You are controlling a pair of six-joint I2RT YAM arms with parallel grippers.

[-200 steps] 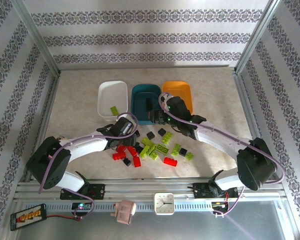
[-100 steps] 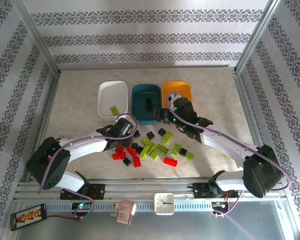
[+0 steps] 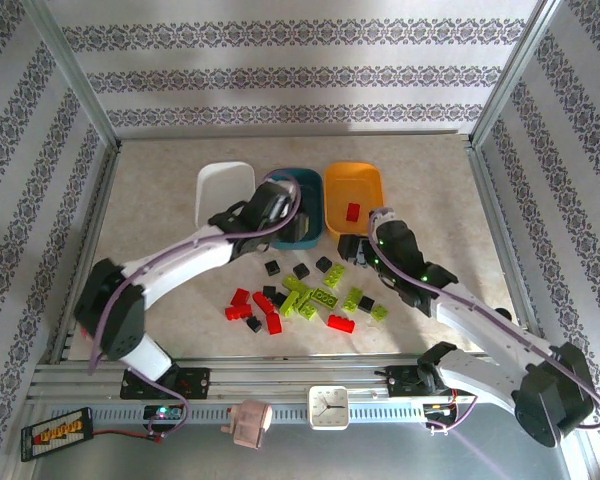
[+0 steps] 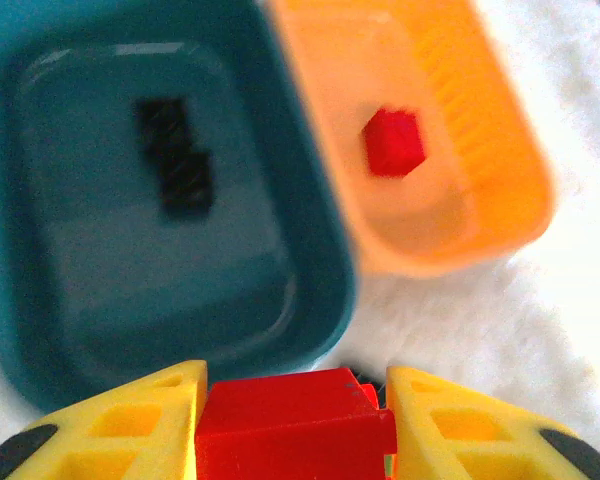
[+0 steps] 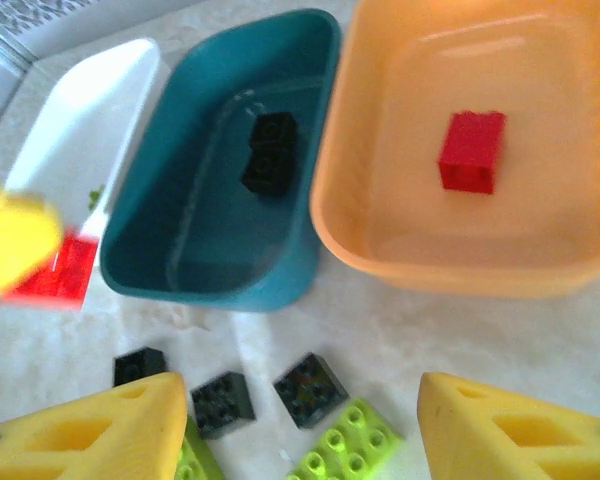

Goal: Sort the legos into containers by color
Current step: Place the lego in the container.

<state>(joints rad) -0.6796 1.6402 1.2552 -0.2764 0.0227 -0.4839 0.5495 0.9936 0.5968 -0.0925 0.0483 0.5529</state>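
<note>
From above: my left claw (image 3: 283, 212) hangs over the dark teal tub (image 3: 312, 188), the middle of three in the upper centre. The white tub (image 3: 220, 185) is to its left and the orange tub (image 3: 368, 183) to its right. An oblong red brick (image 3: 353, 210) lies in the orange one. My right claw (image 3: 355, 250) sits just below the orange tub's near rim. Lower centre, the loose legos (image 3: 300, 298) lie scattered on the table (image 3: 160, 200): red at left, lime to the right, black along the top.

Left wrist camera: my left claw (image 4: 295, 382) is clamped on a red brick (image 4: 295, 435) at the bottom edge, a yellow finger against each side. Above it the teal tub (image 4: 330, 270) holds two black bricks (image 4: 175, 160). The orange tub (image 4: 480, 235) is at upper right.

Right wrist camera: my right claw (image 5: 302, 400) stands open, nothing between the fingers. Below the gap, loose black bricks (image 5: 220, 402) and a lime brick (image 5: 355, 455) lie on the table. At the left edge, the left claw's yellow finger (image 5: 15, 245) shows beside its red brick (image 5: 55, 270).
</note>
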